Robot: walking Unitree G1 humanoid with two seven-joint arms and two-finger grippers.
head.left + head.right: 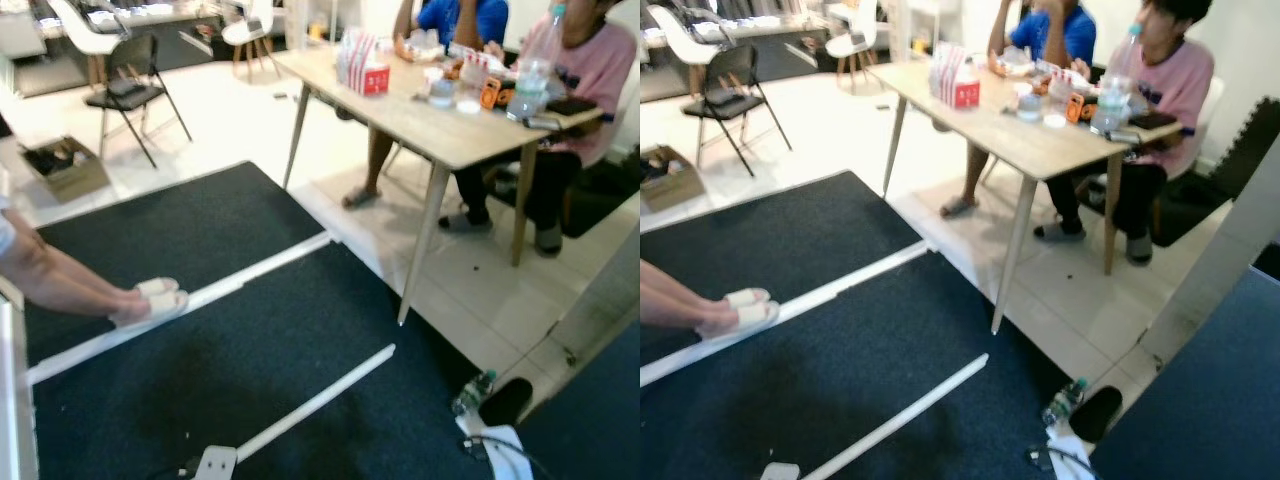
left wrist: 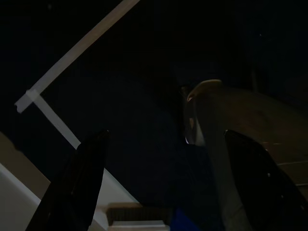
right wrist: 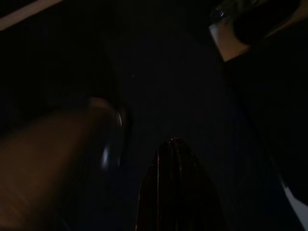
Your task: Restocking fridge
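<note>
Two dark carpet mats [image 1: 250, 360], white strips [image 1: 316, 400] between.

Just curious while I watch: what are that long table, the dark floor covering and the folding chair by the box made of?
The table looks like pale wood, matt, with faint grain and tapered legs. The dark floor covering seems to be carpet or foam matting, dull and slightly speckled; I can't tell which. The folding chair appears to be thin black metal tubing with a dark seat.
</note>
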